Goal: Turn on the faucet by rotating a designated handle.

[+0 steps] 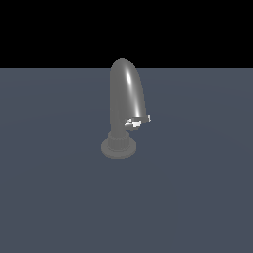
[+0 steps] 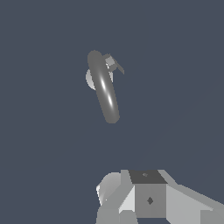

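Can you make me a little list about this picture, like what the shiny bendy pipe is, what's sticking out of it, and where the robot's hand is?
main thing: glossy grey metal faucet, a thick arched tube bent over like a hook
its base: ribbed round flanged base, standing on the flat blue-grey floor
part sticking out: small thin grey handle with bright white flecks, jutting toward the exterior view's right
robot hand: gripper only partly seen in the wrist view, apart from the faucet; open or shut cannot be told
touching: nothing touches the handle
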### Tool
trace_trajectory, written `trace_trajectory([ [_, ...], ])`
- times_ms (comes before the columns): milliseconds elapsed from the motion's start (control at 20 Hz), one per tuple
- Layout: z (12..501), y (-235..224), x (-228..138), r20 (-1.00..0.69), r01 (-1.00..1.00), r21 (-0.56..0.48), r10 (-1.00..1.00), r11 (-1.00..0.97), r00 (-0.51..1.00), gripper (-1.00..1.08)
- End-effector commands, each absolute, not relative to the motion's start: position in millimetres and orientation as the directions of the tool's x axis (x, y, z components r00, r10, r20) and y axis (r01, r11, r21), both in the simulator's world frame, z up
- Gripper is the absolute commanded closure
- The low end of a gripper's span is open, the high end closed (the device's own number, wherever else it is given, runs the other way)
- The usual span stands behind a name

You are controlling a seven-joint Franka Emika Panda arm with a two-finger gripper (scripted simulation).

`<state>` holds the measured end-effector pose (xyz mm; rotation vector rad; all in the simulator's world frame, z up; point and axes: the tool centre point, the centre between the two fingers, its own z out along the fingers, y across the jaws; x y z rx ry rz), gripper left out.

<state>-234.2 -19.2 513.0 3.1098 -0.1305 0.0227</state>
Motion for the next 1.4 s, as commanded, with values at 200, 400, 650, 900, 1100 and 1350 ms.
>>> trace_trajectory([
  [200,510,-15,-215,-0.054,-0.134,0.012,-0.135,-0.991,0.989,1.08],
  [400,506,-12,-197,-0.117,-0.18,0.001,-0.179,-0.984,0.977,1.08],
  [650,499,-9,-173,-0.205,-0.245,-0.01,-0.237,-0.97,0.95,1.08],
  [900,490,-7,-149,-0.294,-0.31,-0.016,-0.292,-0.951,0.91,1.08],
  [1100,482,-7,-129,-0.364,-0.363,-0.015,-0.333,-0.932,0.87,1.08],
  [1350,469,-8,-106,-0.451,-0.428,-0.008,-0.378,-0.904,0.808,1.08],
])
